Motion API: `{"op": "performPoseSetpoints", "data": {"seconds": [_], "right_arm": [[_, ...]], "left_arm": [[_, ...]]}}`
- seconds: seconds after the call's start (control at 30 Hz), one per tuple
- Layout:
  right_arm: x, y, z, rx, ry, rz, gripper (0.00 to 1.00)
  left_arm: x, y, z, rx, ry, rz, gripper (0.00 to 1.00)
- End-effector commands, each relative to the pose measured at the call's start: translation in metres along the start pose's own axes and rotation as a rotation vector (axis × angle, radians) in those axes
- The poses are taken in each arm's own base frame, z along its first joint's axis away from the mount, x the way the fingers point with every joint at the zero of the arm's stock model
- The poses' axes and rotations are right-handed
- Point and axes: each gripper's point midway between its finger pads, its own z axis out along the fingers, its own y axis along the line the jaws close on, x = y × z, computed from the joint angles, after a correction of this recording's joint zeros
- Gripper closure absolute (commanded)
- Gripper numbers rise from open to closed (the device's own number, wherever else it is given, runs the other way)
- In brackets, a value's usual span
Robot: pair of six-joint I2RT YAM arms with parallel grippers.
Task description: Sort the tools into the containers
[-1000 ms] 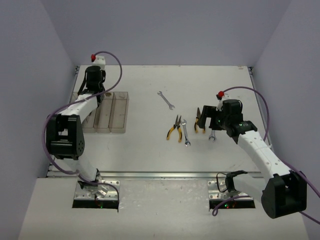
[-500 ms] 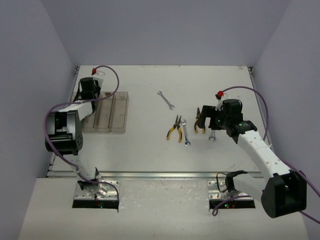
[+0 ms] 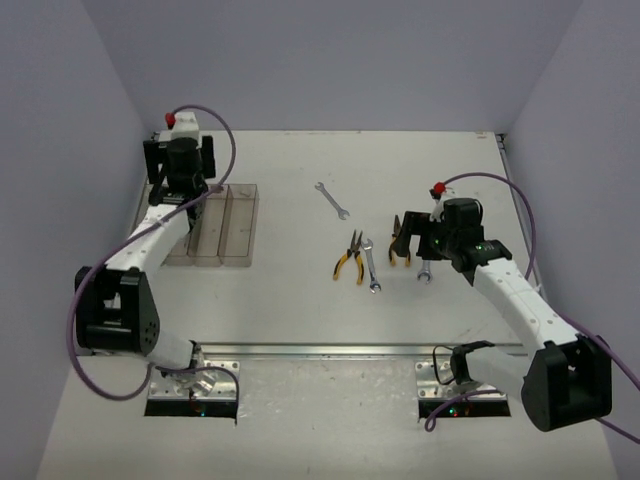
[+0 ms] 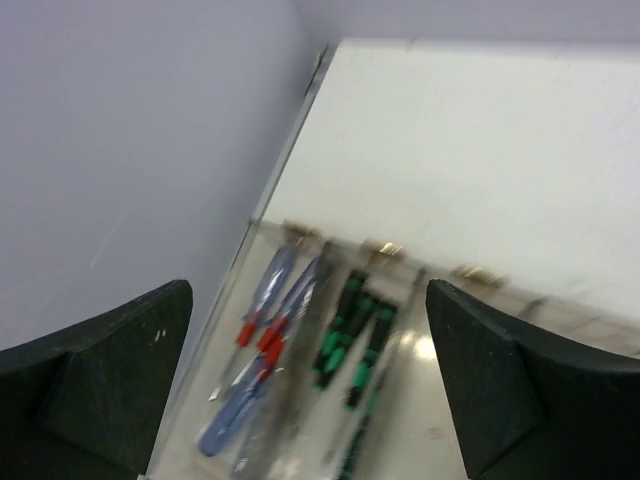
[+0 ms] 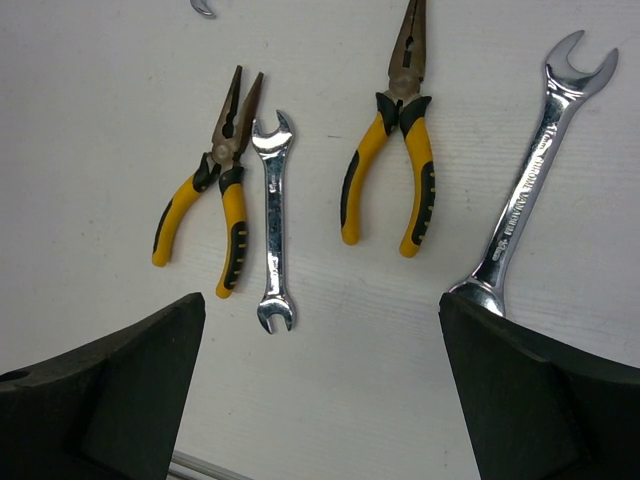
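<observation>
The containers (image 3: 240,225), a row of clear bins, stand at the table's left. My left gripper (image 3: 180,165) hovers over their far end, open and holding nothing. In the left wrist view the gripper (image 4: 310,330) looks down on blurred blue and red screwdrivers (image 4: 255,345) in the leftmost bin and green and black screwdrivers (image 4: 350,335) in the bin beside it. My right gripper (image 3: 410,232) is open above loose tools. Ahead of its fingers (image 5: 100,400) lie yellow pliers (image 5: 230,200), a small wrench (image 5: 272,220), a second pair of pliers (image 5: 418,170) and a large wrench (image 5: 530,180).
Another wrench (image 3: 332,200) lies alone toward the table's middle back. The grey side wall (image 4: 120,150) rises close to the left of the bins. A metal rail (image 3: 330,350) runs along the table's near edge.
The left gripper has opened wide above the bins, and its wrist has lifted and turned over their far end. The right arm and the loose tools have not moved.
</observation>
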Motion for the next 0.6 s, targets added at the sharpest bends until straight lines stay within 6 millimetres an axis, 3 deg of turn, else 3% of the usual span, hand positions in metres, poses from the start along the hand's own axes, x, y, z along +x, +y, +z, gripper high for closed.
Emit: {"op": "performPoseSetpoints", "data": {"seconds": [0.0, 0.1, 0.2, 0.3, 0.33, 0.4, 0.43, 0.57], "right_arm": [[-0.018, -0.01, 0.003, 0.081, -0.028, 0.037, 0.01], [-0.018, -0.024, 0.001, 0.18, 0.0, 0.061, 0.01], [-0.017, -0.034, 0.002, 0.239, 0.017, 0.059, 0.01], [-0.013, -0.028, 0.009, 0.194, 0.043, 0.039, 0.01], [-0.014, -0.028, 0.009, 0.194, 0.044, 0.038, 0.01], [-0.004, -0.034, 0.015, 0.211, 0.104, 0.008, 0.03], [-0.006, -0.036, 0.016, 0.222, 0.108, -0.011, 0.04], [-0.006, -0.047, 0.028, 0.275, 0.173, -0.049, 0.2]], "left_arm": [[-0.079, 0.037, -0.093, -0.009, -0.034, -0.603, 0.0], [-0.067, 0.03, -0.142, 0.19, -0.014, -0.646, 0.0], [-0.026, 0.023, -0.181, 0.345, -0.009, -0.585, 0.0], [0.026, 0.012, -0.194, 0.422, 0.041, -0.517, 0.0], [0.028, 0.011, -0.194, 0.425, 0.044, -0.516, 0.0], [0.051, -0.002, -0.201, 0.488, 0.069, -0.51, 0.0], [0.041, -0.006, -0.21, 0.54, 0.053, -0.492, 0.0], [0.04, -0.016, -0.216, 0.611, 0.031, -0.489, 0.0]]}}
